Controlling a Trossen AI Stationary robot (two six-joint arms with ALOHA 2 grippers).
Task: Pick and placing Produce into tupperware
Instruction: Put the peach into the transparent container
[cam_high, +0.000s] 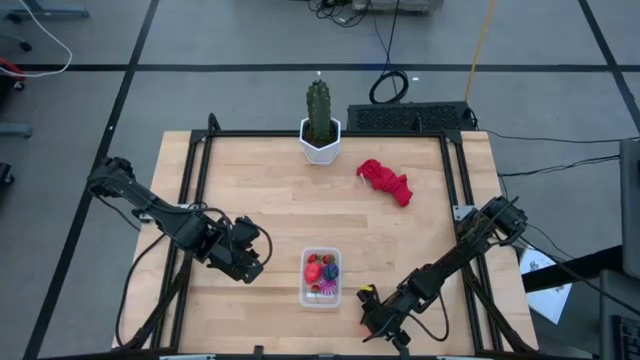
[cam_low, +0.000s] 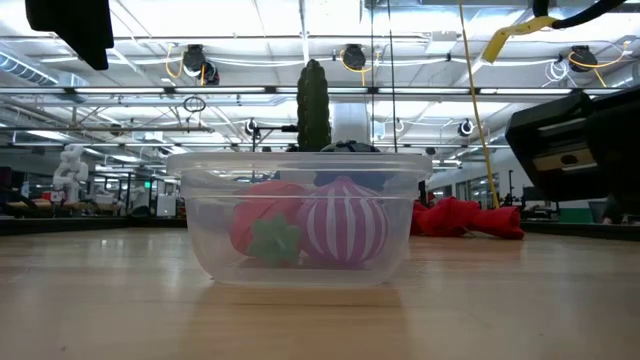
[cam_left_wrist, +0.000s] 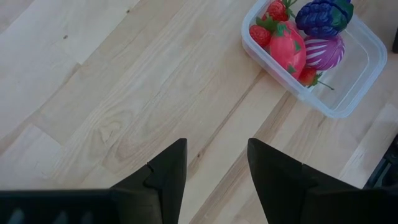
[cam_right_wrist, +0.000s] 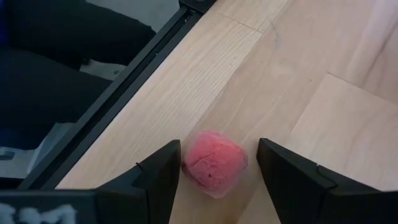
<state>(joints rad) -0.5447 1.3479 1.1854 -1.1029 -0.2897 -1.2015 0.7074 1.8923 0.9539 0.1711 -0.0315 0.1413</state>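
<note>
Clear tupperware (cam_high: 321, 279) is sitting on the wooden worktop (cam_high: 270, 190) near its front edge, between the two arms, and is holding a red strawberry (cam_left_wrist: 287, 48), smaller strawberries (cam_left_wrist: 275, 10), a magenta striped round piece (cam_left_wrist: 324, 52) and a dark purple grape bunch (cam_left_wrist: 322, 17), all lying inside its walls. In the low view the strawberry and the striped piece are resting side by side against the container's near wall. Left end effector (cam_high: 252, 262) is hovering just to the left of the tupperware, its fingers (cam_left_wrist: 163, 176) standing apart over bare wood and gripping nothing. Right end effector (cam_high: 378, 318) is sitting low at the worktop's front edge, to the right of the tupperware; its fingers (cam_right_wrist: 157, 174) are standing open with a small pink-red round piece (cam_right_wrist: 213, 164) lying on the wood between them, nearer one finger, and whether they are touching it cannot be told. A red cloth (cam_high: 386, 180) is lying crumpled toward the back right of the worktop. A green cactus (cam_high: 318, 108) in a white hexagonal pot (cam_high: 320, 148) is standing at the back edge, at centre.
</note>
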